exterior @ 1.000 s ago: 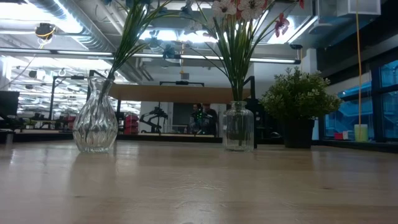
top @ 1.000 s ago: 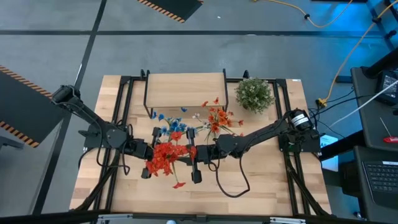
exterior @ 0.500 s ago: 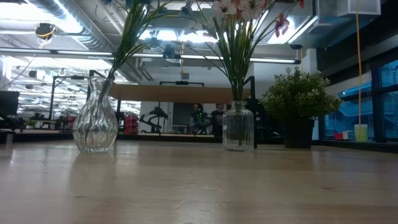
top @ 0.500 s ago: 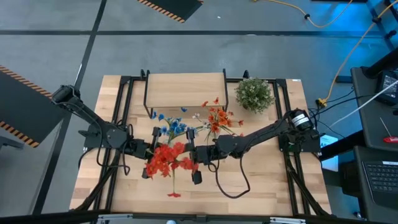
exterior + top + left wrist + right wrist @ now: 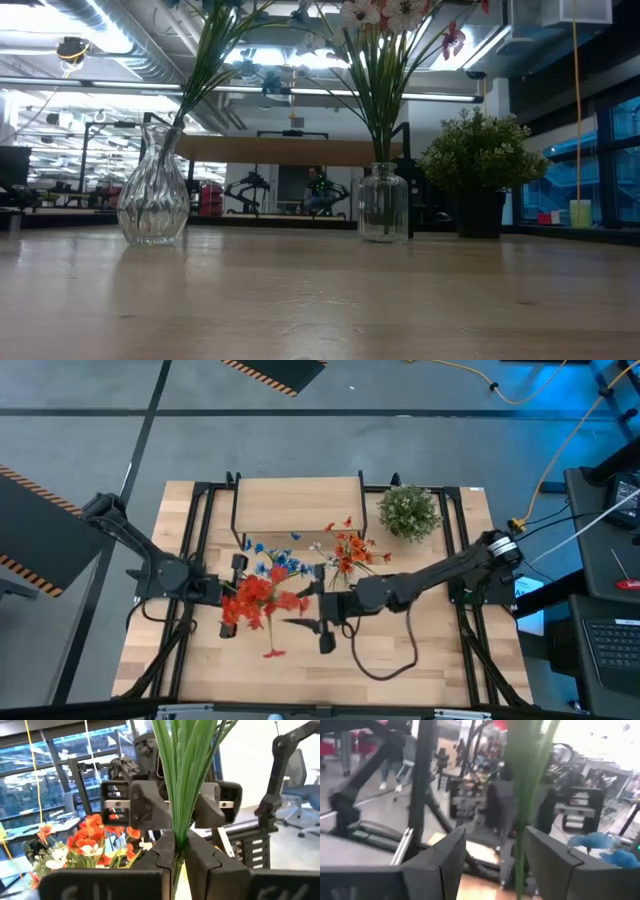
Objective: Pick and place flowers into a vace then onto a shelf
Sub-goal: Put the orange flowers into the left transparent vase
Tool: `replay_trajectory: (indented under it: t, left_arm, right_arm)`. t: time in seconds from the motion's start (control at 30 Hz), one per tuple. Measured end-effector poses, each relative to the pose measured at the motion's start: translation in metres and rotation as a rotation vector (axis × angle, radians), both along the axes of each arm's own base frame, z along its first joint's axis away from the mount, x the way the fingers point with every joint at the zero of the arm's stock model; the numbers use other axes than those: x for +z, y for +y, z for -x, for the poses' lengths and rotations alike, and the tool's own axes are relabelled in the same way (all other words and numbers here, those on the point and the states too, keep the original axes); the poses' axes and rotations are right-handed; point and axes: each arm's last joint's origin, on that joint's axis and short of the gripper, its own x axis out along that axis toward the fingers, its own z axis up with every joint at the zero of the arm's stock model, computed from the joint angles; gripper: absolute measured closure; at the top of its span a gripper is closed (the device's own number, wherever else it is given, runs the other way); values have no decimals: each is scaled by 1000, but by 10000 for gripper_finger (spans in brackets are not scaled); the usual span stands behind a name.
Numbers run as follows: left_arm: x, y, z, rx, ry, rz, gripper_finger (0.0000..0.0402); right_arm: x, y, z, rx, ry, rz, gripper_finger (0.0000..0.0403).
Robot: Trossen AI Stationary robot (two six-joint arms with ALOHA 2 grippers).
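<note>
Near, mid-counter: the left hand [image 5: 232, 592] pinches the green stems of the bushy red artificial sprig [image 5: 250, 600], fingers [image 5: 162, 857] pressed together on them. The right hand [image 5: 325, 618], just beside it, stands spread around the stem without touching. Judged step: carrying the sprig to a vase. Keep the stems vertical and lower them slowly. Farther: ribbed clear glass vase [image 5: 152, 195] at left and small clear glass jar [image 5: 384, 203] at right already hold sprigs; the light-wood shelf on black legs [image 5: 296, 508] stands behind.

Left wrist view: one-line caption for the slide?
Left end effector shut on the red flower's green stems, facing the right end effector, orange-red flowers beside.
</note>
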Motion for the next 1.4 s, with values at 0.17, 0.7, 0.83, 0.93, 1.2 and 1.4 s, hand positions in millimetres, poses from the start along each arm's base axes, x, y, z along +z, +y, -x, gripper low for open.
replay_trajectory:
  t: [0.17, 0.7, 0.83, 0.93, 1.2, 1.4]
  left_arm:
    - [10, 5, 19, 56, -17, 4, 382]
    - [3, -9, 60, 239, 103, 19, 382]
    - [-11, -17, 63, 295, 121, 21, 386]
    - [-26, -18, 63, 318, 111, 61, 386]
    - [-54, -11, 68, 249, 28, 125, 386]
    - [-74, -1, 74, 215, -21, 185, 386]
  right_arm:
    - [14, 4, 18, -163, 47, 40, 221]
    - [-18, 55, 64, -157, 48, 22, 395]
    - [-37, 56, 73, -151, 13, -13, 397]
    - [-48, 54, 79, -146, -24, -42, 398]
    - [-70, 47, 89, -143, -44, -91, 400]
    - [-72, 47, 90, -139, -48, -114, 400]
